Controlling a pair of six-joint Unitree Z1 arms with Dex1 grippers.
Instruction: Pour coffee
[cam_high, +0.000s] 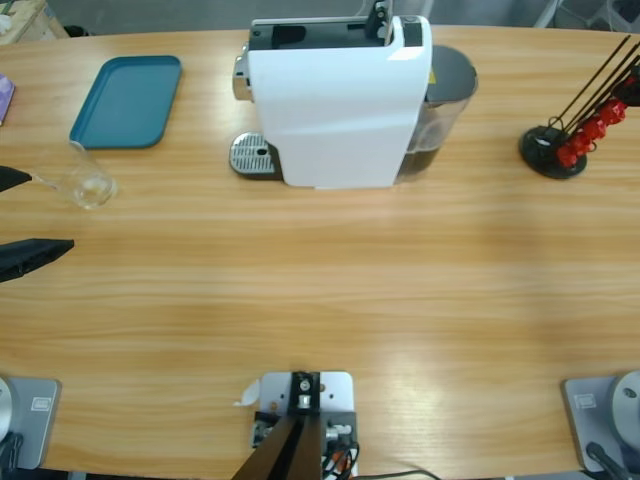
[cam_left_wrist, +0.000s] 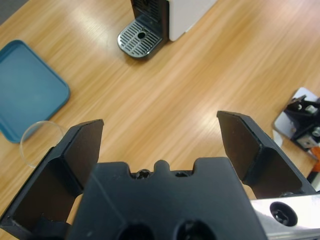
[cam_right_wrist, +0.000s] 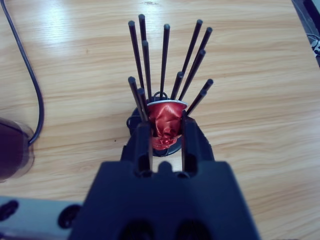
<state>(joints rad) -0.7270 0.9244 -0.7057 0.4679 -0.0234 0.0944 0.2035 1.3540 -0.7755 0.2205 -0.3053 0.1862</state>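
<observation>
My left claw (cam_left_wrist: 160, 145) hangs wide open over bare table (cam_high: 330, 280), nothing between its jaws, with the empty glass (cam_high: 88, 183) just off to one side by the blue tray (cam_high: 127, 100). My right claw (cam_right_wrist: 166, 137) is down at the pod rack (cam_right_wrist: 165, 75), jaws closed around a red pod (cam_right_wrist: 165, 122). So this looks like the loading step: pod first. No coffee anywhere yet; the glass is clear and dry, and the drip grate (cam_high: 252, 155) under the machine (cam_high: 340, 100) stands vacant. Next, I judge, the pod must lift straight up between those thin rods without snagging, then travel to the machine, while my left takes the glass to the grate.
</observation>
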